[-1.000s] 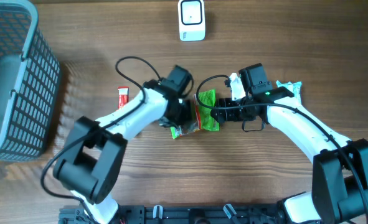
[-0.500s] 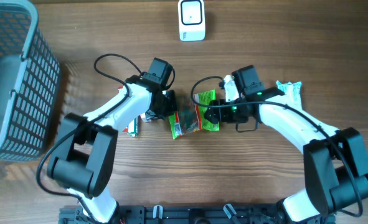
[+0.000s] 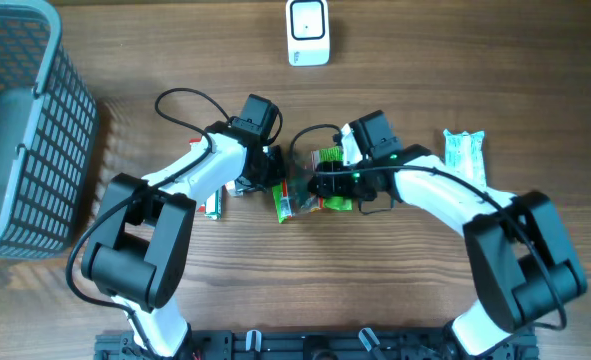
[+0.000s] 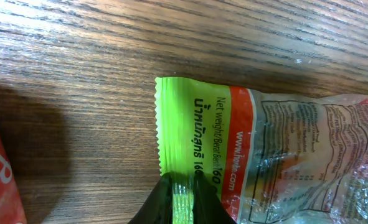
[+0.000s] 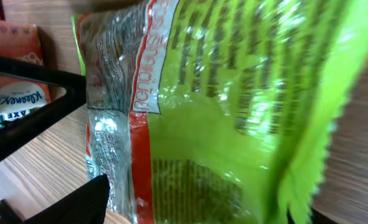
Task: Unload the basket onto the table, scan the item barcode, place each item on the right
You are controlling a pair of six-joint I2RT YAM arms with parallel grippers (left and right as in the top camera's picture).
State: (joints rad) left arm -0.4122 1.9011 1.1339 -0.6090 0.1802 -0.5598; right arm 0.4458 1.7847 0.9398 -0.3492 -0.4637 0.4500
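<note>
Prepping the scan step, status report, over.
Left fingers pinched on green edge of snack bag. Right fingers spread wide around it, grip unclear. Scanner across the table, nothing between.

Place: mock shop checkout, set up on a robot bench
Signs: wooden table (image 3: 455, 60), grey shopping basket (image 3: 25, 120), white scanner (image 3: 307, 32), green snack packet (image 4: 196, 112)

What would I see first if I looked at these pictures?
The bright green bag lying right in the middle, with the left pincer pinched shut on its edge. After that, the big grey basket at the far left and the small white scanner at the top edge.
</note>
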